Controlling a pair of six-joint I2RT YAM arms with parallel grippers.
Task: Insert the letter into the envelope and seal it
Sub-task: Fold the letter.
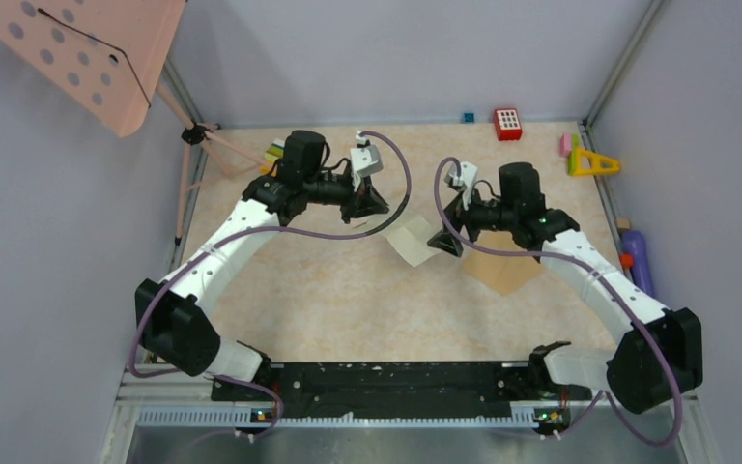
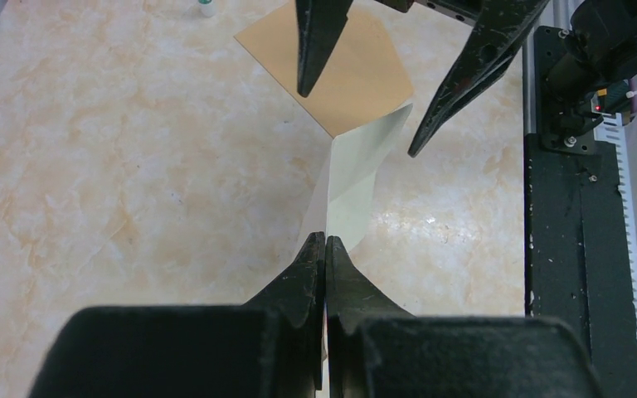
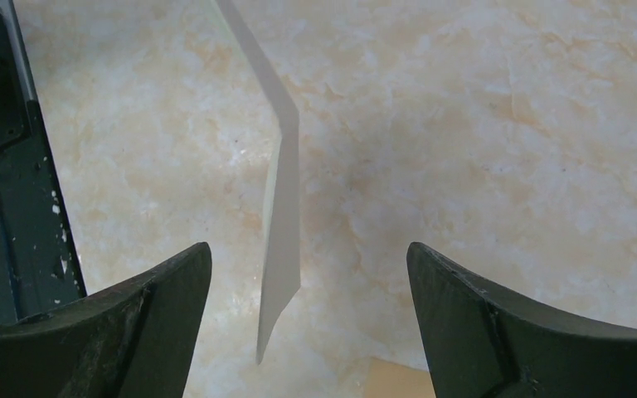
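Pinching one end of the letter (image 2: 355,170), the left claw (image 2: 325,249) is clamped tight and holds the pale sheet up off the table (image 1: 328,300). The right claw (image 3: 308,249) stands wide, a finger on either side of the sheet's other end, not touching it. The envelope (image 1: 502,273) lies flat, partly under the right arm. A red block (image 1: 508,123) and a yellow triangle (image 1: 591,162) sit by the far and right edges. Bare tabletop stretches between the arms down to the black rail (image 1: 386,379).
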